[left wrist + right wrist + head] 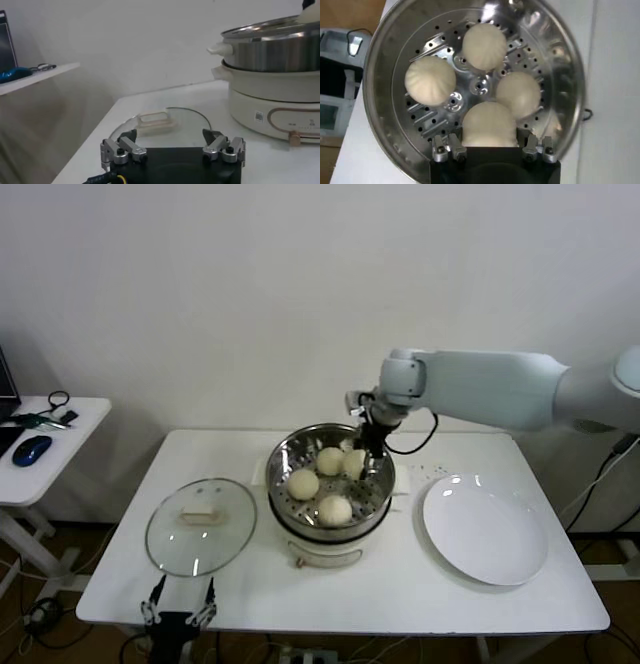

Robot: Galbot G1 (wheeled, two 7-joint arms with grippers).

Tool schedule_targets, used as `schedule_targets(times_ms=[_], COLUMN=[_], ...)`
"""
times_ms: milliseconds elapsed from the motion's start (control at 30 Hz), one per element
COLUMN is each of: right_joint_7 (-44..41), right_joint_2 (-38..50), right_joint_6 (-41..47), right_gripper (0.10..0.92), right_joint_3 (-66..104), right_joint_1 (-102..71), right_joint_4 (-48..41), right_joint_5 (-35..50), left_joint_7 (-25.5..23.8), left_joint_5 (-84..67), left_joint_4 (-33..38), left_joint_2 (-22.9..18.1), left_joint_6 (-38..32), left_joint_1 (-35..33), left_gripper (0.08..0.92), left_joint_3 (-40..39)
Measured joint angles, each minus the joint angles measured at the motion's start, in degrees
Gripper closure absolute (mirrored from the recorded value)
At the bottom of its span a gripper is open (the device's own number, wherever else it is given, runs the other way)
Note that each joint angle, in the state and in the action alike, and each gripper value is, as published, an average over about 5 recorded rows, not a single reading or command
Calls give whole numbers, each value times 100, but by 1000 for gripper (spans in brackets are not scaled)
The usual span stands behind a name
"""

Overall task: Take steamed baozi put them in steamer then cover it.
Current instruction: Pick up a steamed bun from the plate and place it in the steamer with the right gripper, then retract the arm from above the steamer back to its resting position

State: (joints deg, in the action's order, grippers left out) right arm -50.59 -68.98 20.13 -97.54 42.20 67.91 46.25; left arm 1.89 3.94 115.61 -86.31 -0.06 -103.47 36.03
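The steamer [283, 452] stands mid-table, a shiny steel pot on a white base, uncovered. Three cream-white baozi [330, 460] [303, 483] [334, 509] lie on its perforated tray [420, 112]. My right gripper [368, 454] reaches down inside the far right of the pot, shut on a fourth baozi [489, 125], which sits low at the tray between its fingers. The other buns show in the right wrist view [484, 46] [430, 80] [517, 94]. My left gripper [170, 142] is open and empty at the table's front left edge [178, 612].
The round glass lid [200, 526] with a cream handle lies flat left of the steamer, just beyond my left gripper [185, 120]. An empty white plate [485, 529] lies to the right. A side table [60, 434] with a mouse stands far left.
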Motion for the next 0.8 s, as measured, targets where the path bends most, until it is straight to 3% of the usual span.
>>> schedule_targets(times_ms=[433,800], right_joint_7=[-10,-126], right_joint_2=[-154,-122], right_joint_6=[-14,-43], right_gripper=[335,205], right_joint_3=[-212,-192], right_joint_1=[-170,-192], right_joint_4=[-115,-111], right_joint_5=[-137,-298], left_joint_7=[2,17], left_joint_5=[14,113], left_joint_4=[-45,-62], left_joint_2=[-46,-111], left_joint_6=[-15,11], left_joint_1=[17,81], left_gripper=[177,177], left_joint_3=[-28,-114])
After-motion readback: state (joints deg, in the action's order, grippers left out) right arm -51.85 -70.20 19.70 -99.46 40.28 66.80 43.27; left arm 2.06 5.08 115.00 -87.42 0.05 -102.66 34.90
